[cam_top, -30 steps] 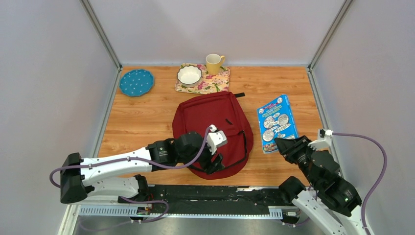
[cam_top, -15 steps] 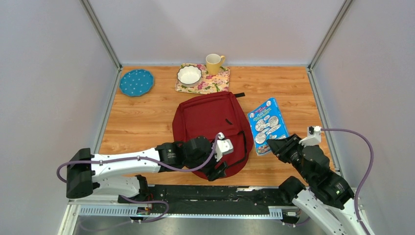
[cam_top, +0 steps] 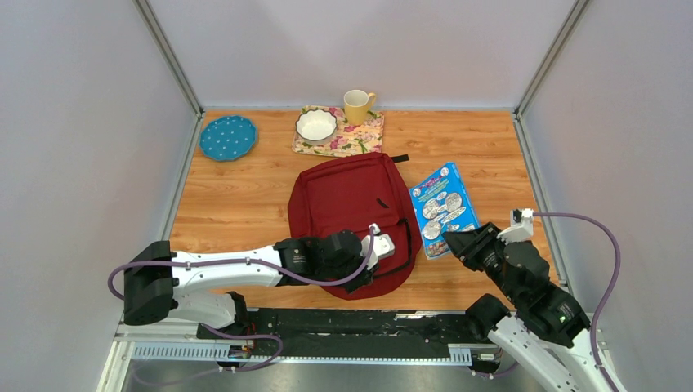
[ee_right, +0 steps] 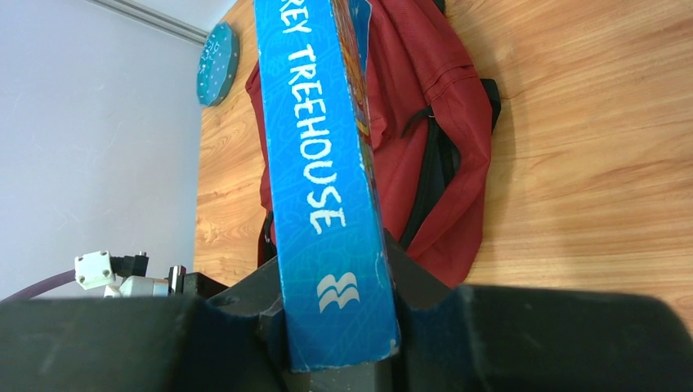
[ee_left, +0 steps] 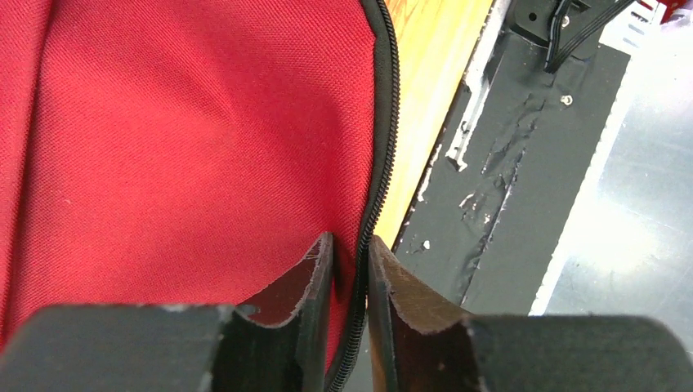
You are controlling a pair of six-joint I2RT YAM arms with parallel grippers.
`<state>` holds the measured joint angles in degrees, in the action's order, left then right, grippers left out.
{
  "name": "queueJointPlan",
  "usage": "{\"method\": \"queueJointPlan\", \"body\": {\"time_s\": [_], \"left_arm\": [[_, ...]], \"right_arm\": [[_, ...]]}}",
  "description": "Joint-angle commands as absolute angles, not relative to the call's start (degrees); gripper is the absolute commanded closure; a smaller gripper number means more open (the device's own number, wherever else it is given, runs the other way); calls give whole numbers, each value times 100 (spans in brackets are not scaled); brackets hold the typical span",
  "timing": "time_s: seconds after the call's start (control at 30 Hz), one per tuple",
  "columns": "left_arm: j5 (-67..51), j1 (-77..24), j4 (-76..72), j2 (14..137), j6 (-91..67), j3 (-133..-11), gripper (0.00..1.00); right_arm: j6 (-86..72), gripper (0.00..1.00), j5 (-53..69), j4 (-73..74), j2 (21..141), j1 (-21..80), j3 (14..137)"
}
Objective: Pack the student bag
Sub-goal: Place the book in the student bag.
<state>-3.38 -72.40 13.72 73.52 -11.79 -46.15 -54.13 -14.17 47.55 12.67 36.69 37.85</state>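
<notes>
Left wrist view is showing the left hand (ee_left: 351, 255) clenching on the black zipper (ee_left: 382, 155) at the near right edge of the student bag (ee_left: 163, 147). That dark red bag is lying flat in the middle of the wooden desk (cam_top: 237, 204). The right hand (ee_right: 339, 327) is grasping a blue book (ee_right: 323, 163) by one end and holding it just beside the bag's right side. At the far edge, a teal plate (cam_top: 228, 137), a white bowl (cam_top: 315, 125) on a floral placemat (cam_top: 359, 140) and a yellow mug (cam_top: 356, 105) are sitting.
</notes>
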Motion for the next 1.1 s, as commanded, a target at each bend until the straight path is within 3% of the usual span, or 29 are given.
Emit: {"method": "queueJointPlan", "body": {"time_s": [0.0,0.1,0.2,0.23,0.27,0.37,0.77,1.07], "left_arm": [[-211,-7277,1090,7199,-1178,-4746,73],[-202,-7277,1046,7049,-1195,-4667,88],[-211,-7269,1020,6891,-1178,-4641,89],[-211,-7277,1020,6830,-1169,-4641,98],[-176,-7277,993,6786,-1160,-4641,100],[-10,-7277,923,6636,-1143,-4614,100],[2434,-7269,739,6170,-792,-5256,100],[2927,-7277,45,5994,-422,-5555,100]], "right_arm": [[-5423,100,-1389,3981,1248,3674,3867],[-5423,100,-1371,3973,1239,3674,3850],[-5423,100,-1362,3990,1239,3665,3841],[-5423,100,-1345,3982,1231,3674,3841],[-5414,100,-1336,3990,1230,3665,3841],[-5414,100,-1310,4051,1239,3674,3885],[-5326,100,-1609,5608,1038,3674,4896],[-5976,100,666,4915,808,3674,5063]]}}
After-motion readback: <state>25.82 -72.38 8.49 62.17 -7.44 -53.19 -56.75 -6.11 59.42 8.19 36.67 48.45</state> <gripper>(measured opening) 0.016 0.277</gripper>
